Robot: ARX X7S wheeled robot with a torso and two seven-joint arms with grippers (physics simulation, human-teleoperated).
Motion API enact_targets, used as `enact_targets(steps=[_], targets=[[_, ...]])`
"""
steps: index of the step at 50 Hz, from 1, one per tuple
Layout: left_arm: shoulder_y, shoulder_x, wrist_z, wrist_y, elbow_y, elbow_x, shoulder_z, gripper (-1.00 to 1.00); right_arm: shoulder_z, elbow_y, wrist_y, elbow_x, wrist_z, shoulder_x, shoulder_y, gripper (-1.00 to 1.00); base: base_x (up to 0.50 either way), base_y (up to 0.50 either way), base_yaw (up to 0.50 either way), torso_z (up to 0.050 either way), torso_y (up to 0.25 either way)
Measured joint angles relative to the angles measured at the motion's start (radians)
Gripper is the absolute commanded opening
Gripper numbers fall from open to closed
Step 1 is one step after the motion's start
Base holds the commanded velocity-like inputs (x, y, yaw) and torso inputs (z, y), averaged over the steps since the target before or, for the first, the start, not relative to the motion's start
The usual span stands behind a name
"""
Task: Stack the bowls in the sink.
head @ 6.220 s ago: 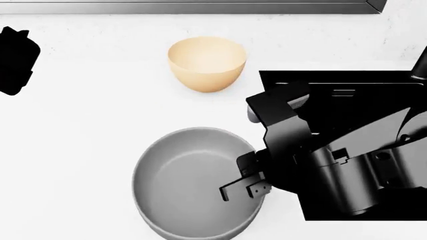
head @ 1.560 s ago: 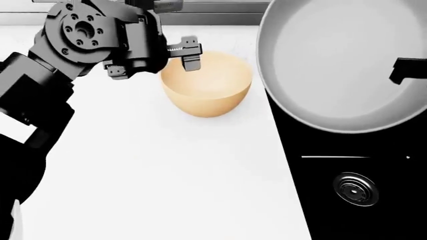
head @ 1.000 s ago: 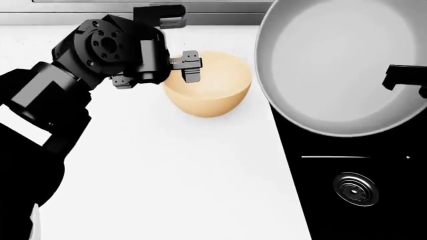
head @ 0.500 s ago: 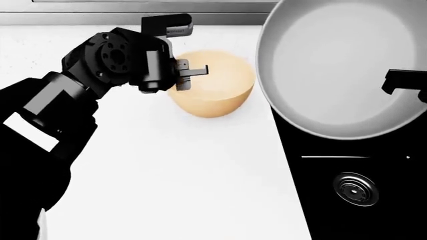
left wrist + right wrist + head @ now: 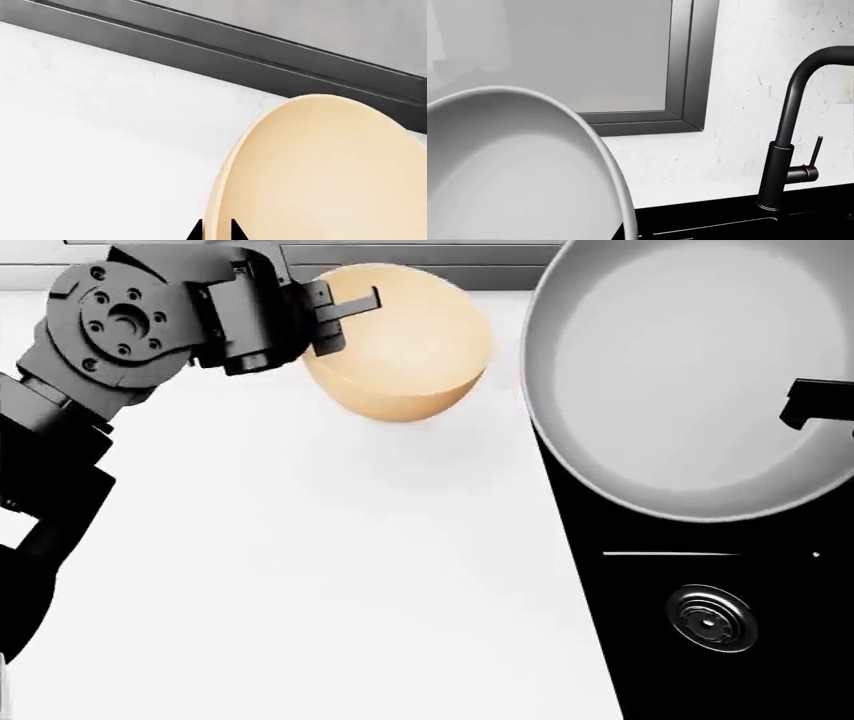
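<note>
The left claw (image 5: 324,318) is clamped on the rim of the tan bowl (image 5: 395,345), one finger inside and one outside; the left wrist view shows the two dark fingertips (image 5: 197,232) straddling that rim. The tan bowl is tilted, and a faint shadow lies on the tabletop (image 5: 334,570) below it. It is at the far left-centre of the scene, near the dark window frame (image 5: 200,55) that runs along the far edge.

The right claw (image 5: 817,405) grips the rim of the grey bowl (image 5: 667,370), only one dark finger showing at the right edge of the head view. That bowl hangs tilted over the far part of the sink (image 5: 694,660), its near edge covering the sink's far left corner.

The tabletop is plain white, faintly speckled. The sink is glossy black, set into its right side. Behind it is a white wall and a grey window pane in a dark frame.

Counted: two bowls, two claws, one round metal drain (image 5: 710,618), one tall dark faucet (image 5: 790,155) with a thin side lever.
</note>
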Motion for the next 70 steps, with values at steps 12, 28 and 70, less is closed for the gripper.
enact_targets(steps=[12, 28, 70], targets=[[-0.076, -0.144, -0.065, 0.016, 0.197, -0.026, -0.075, -1.0, 0.022, -0.003, 0.02, 0.035, 0.021, 0.0, 0.026, -1.0, 0.0, 0.0, 0.0, 0.0, 0.001], [-0.252, -0.387, -0.134, -0.125, 0.473, -0.111, -0.158, -1.0, 0.039, 0.03, 0.073, 0.083, 0.076, -0.069, 0.082, -1.0, 0.0, 0.0, 0.0, 0.0, 0.0], [-0.337, -0.551, -0.194, -0.225, 0.625, -0.201, -0.213, -1.0, 0.045, 0.068, 0.121, 0.071, 0.101, -0.143, 0.107, -1.0, -0.05, -0.25, 0.0, 0.0, 0.001]])
